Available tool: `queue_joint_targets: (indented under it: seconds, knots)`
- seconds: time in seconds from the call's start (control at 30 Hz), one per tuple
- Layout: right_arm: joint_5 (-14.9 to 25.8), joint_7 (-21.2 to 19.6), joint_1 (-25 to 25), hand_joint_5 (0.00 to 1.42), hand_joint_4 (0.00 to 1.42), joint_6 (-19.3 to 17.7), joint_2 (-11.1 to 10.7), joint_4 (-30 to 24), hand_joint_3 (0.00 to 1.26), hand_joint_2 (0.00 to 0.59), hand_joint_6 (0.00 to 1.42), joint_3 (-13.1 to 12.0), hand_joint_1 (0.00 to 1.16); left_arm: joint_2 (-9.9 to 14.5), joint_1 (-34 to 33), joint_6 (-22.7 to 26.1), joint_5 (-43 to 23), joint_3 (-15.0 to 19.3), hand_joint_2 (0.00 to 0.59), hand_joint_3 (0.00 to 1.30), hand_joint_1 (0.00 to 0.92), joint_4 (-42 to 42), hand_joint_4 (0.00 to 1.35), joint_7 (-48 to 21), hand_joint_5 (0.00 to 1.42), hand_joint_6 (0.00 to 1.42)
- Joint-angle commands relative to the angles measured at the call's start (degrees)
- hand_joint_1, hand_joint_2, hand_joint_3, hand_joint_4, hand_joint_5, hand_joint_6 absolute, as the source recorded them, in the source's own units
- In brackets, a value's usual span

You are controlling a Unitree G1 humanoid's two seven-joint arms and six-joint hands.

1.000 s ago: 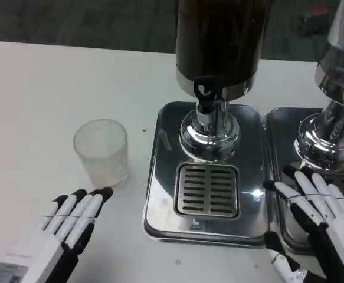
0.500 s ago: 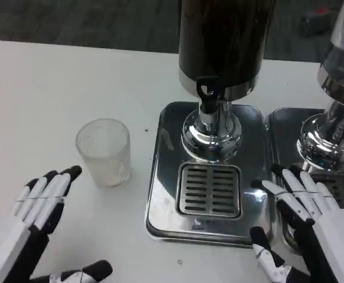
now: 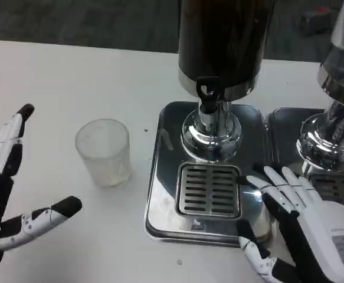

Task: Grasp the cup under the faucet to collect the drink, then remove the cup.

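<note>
cup (image 3: 103,152) upright beside drip tray (image 3: 166,194).

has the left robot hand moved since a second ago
Yes. The left robot hand has swung out to the picture's left, away from the cup, which stands where it did beside the drip tray.

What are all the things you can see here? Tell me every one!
Cup: one, clear, upright on the table, left of the trays.
Dispenser: one, dark tank on a shiny base, over the left tray.
Faucet: one, black, at the dispenser's front.
Trays: two, silver, each with a slotted grate.
Second dispenser: one, shiny, far right.
Table: one, white.
Left hand: open, left of the cup.
Right hand: open, at the left tray's right edge.
</note>
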Motion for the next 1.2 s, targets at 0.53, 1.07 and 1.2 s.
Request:
queue_joint_targets:
  seconds: [0.53,1.07,1.2]
  knots:
    - [5.0,-1.0,-1.8,0.14,0.18,-4.0,-2.7,3.6,0.30,0.499,0.11,-1.7,0.38,-0.1,-16.6,0.4,-1.0,-6.8,0.014,0.00,0.192,19.5,0.00,-3.6,0.22,0.29]
    - [6.2,-2.0,-1.9,0.20,0.23,-4.8,-1.9,4.8,0.35,0.515,0.15,-1.4,0.37,-0.7,-27.6,-1.6,-5.8,-11.4,0.020,0.00,0.213,35.7,0.00,-12.6,0.26,0.32]
    - [6.3,-2.6,-1.8,0.21,0.24,-5.2,-2.0,5.0,0.35,0.517,0.17,-1.2,0.37,-0.8,-30.0,-2.3,-6.1,-12.0,0.020,0.00,0.213,39.5,0.00,-13.3,0.27,0.32]
